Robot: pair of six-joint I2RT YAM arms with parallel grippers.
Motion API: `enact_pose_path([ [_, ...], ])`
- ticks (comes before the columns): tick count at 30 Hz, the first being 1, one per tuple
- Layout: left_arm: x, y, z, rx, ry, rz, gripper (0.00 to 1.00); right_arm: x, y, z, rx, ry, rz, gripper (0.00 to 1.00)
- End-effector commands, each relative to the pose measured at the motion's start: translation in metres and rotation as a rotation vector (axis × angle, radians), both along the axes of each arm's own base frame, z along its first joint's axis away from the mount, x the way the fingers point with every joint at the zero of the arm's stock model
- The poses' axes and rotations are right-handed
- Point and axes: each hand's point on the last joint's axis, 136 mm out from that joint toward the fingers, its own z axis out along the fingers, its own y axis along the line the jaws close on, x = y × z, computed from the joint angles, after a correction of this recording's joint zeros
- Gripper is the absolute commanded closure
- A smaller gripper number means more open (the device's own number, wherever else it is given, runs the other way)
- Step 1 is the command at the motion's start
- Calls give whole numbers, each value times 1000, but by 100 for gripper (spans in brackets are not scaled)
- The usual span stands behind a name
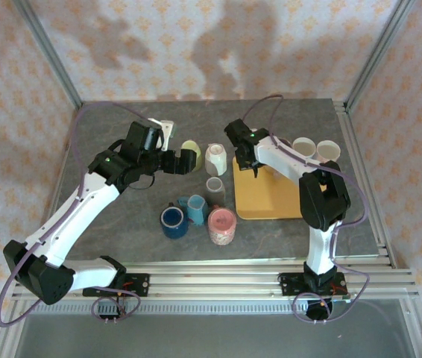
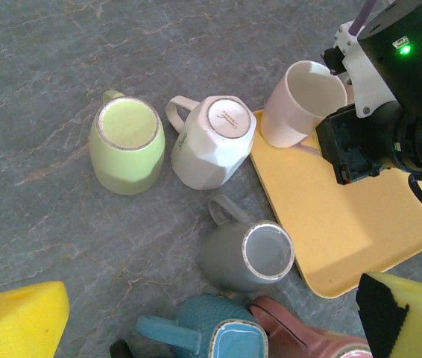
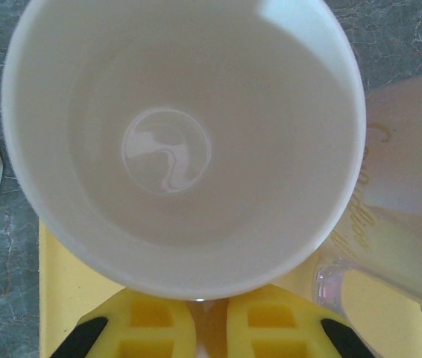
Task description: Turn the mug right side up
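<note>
Two bent-elbow reaches: right claw [image 3: 209, 317] tight on tilted mug [image 3: 181, 149] handle, left claw [image 2: 211, 321] apart.

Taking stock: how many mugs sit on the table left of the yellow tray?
6. Green mug, white faceted mug, grey mug farther back; dark blue mug, light blue mug, pink mug nearer the arms' bases. The left arm may hide others.

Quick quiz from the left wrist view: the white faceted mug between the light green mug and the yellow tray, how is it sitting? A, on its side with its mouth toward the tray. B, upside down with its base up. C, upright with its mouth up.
B: the white faceted mug shows its flat base and maker's mark facing up, with its mouth down on the table.
</note>
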Motion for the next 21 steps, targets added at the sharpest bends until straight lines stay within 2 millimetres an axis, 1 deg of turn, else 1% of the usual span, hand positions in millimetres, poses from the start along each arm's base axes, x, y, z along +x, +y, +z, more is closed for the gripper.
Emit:
enact_pose_path([
  [1, 0, 6, 1, 10, 1, 21, 0, 4, -16, 8, -42, -43, -42, 100],
  [10, 0, -2, -4, 19, 39, -25, 0, -1, -24, 8, -56, -39, -72, 100],
  [16, 0, 0, -7, 25, 47, -14, 0, -5, -30, 11, -54, -45, -90, 100],
  [21, 0, -1, -7, 24, 47, -19, 0, -6, -28, 10, -31, -47, -86, 100],
])
